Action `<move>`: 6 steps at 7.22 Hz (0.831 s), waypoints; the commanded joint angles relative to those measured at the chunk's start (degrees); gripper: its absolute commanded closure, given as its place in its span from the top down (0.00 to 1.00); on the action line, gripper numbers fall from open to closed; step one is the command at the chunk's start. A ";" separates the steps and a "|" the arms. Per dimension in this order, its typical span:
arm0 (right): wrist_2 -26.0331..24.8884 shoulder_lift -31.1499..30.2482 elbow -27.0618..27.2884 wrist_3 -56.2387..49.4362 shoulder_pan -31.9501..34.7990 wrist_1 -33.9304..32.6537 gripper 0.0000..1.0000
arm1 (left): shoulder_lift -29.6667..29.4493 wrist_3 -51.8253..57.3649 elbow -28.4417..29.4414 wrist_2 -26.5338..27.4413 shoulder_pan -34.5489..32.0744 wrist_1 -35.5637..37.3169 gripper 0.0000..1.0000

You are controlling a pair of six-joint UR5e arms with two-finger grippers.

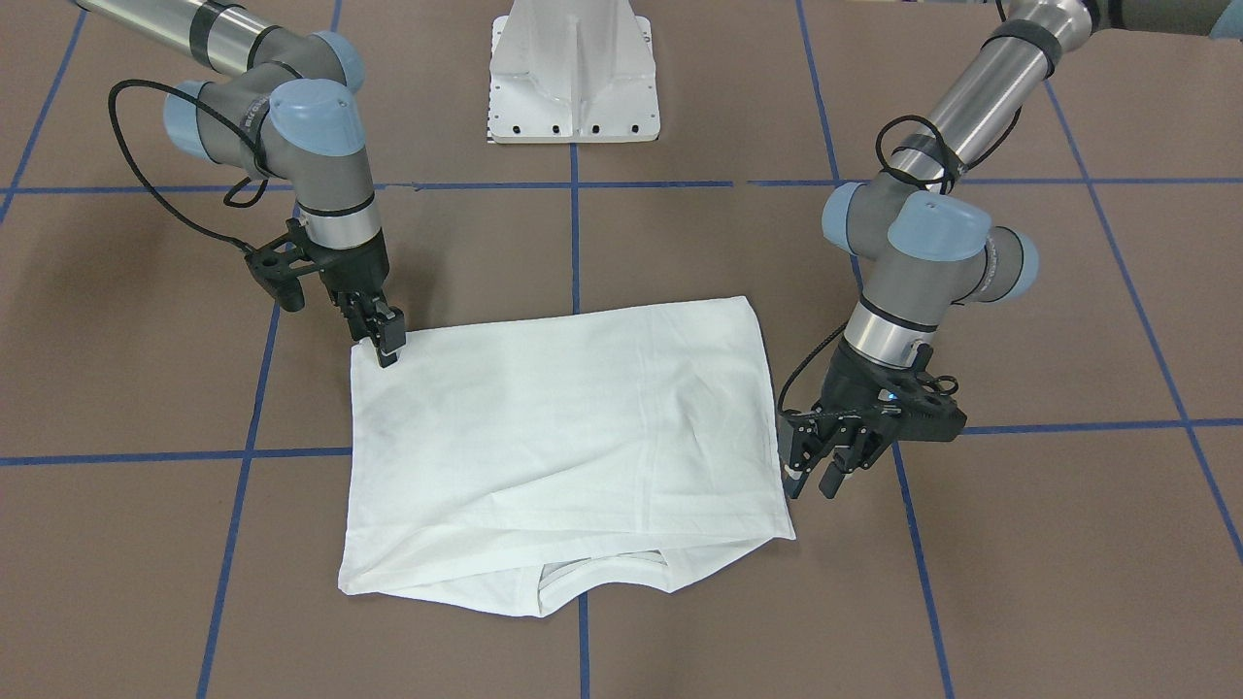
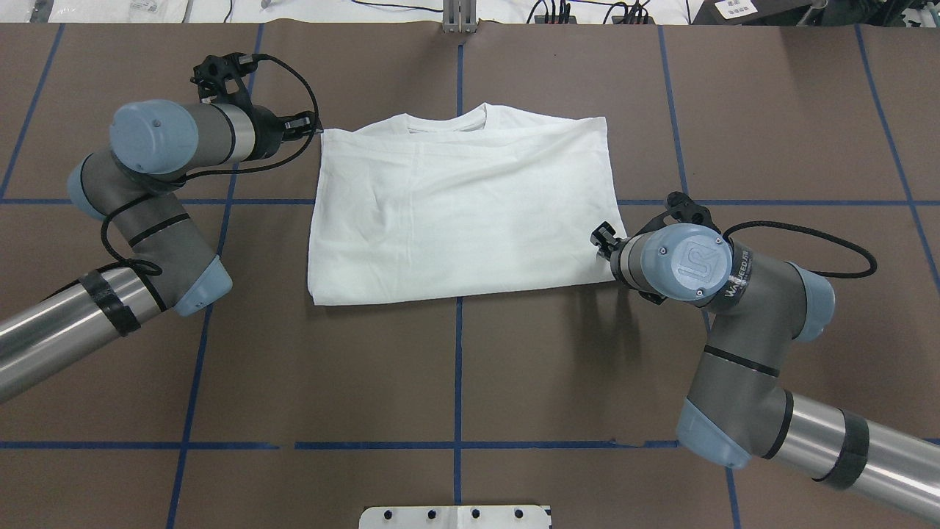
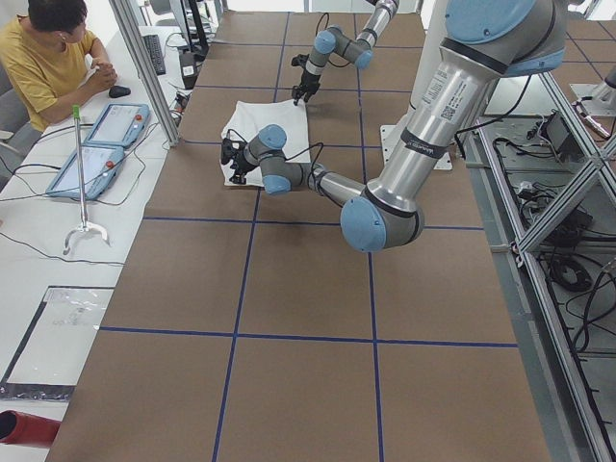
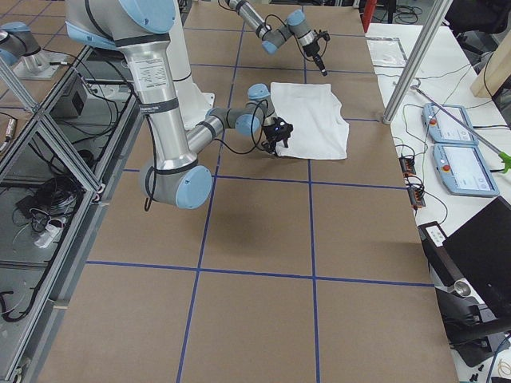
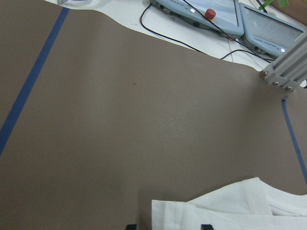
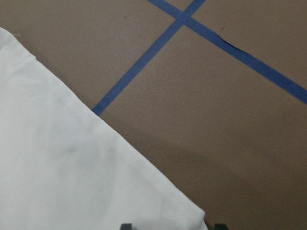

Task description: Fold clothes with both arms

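T-shirt folded flat mid-table, collar side away from robot | left gripper jaws wide apart, straddling shirt's far corner on its side, nothing clamped | right gripper jaws apart around near corner on its side, no hold

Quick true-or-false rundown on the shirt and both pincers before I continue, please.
1. The shirt lies folded flat, its collar on the side away from the robot's base. True.
2. The left pincer holds a corner raised off the table. False: it is open at the shirt's corner, and the cloth lies flat.
3. The right pincer is at the corner diagonally opposite the left one. True.
4. A sleeve trails out past the folded shape. False: no sleeve shows outside it.
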 commanded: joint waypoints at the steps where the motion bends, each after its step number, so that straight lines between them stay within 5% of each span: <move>1: -0.51 -0.04 0.55 0.05 0.02 -0.14 0.00 | 0.09 -0.01 -0.51 -0.01 -0.14 0.04 0.54; 3: -0.33 -2.47 5.00 0.14 -0.94 -0.49 0.00 | 0.09 -0.01 -1.39 -0.01 -0.15 0.13 0.54; 6: 2.12 -15.73 23.71 0.05 -9.17 -0.58 0.00 | 0.27 -0.27 -4.10 -0.19 -0.15 0.31 0.54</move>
